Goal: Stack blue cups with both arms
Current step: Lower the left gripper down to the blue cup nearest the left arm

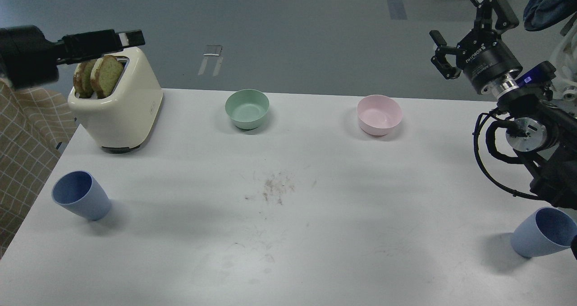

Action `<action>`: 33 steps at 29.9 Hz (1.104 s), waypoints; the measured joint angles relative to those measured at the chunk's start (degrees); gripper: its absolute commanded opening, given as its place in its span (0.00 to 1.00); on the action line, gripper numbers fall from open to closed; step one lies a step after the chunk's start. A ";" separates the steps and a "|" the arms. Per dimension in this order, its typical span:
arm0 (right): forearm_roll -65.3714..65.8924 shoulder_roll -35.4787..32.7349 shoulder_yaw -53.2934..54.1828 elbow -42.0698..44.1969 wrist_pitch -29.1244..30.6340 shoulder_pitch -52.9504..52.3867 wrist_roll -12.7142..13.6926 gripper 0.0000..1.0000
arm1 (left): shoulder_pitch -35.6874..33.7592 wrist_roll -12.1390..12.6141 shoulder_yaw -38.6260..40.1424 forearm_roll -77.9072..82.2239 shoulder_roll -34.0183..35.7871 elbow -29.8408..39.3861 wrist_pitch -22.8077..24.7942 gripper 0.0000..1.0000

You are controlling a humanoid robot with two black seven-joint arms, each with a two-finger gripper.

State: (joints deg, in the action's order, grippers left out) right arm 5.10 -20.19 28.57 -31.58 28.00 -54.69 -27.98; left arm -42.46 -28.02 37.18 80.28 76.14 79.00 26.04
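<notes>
Two light-blue cups stand upright on the white table [288, 252]. One blue cup [81, 201] is near the left edge, the other blue cup [543, 231] near the right edge, partly cut off by my right arm. My left gripper [130, 38] is high at the far left, above the toaster, seen side-on as one dark bar. My right gripper [469, 31] is open and empty, high above the table's back right corner. Both grippers are far from the cups.
A cream toaster [121, 107] with bread slices [97, 76] stands at the back left. A green bowl [247, 108] and a pink bowl [379, 114] sit along the back. A checked cloth [27, 130] hangs left of the table.
</notes>
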 measured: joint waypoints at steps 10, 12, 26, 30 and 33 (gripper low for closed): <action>0.17 -0.14 -0.09 -0.18 0.00 0.00 -0.02 1.00 | 3.26 0.00 -20.03 4.66 7.95 -0.55 -15.51 0.98; 0.18 -0.15 -0.10 -0.22 0.00 0.00 -0.02 1.00 | 3.26 0.00 -23.67 4.47 7.78 -0.94 -17.88 0.98; 0.26 -0.69 -0.19 -0.78 0.00 0.47 -0.03 1.00 | 3.44 0.02 -33.22 4.98 3.50 -6.26 -22.16 0.98; 0.77 -1.19 -0.19 -1.37 0.00 0.68 -0.03 1.00 | 3.45 0.02 -34.27 5.07 3.34 -6.72 -23.04 0.98; 0.86 -1.23 -0.19 -1.54 0.00 0.90 -0.03 1.00 | 3.51 0.02 -34.47 5.06 3.23 -6.96 -23.13 0.98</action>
State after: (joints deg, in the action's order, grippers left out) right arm 5.96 -21.42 28.38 -33.12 28.00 -53.80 -28.01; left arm -38.95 -28.00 2.71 85.35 79.37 72.04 2.91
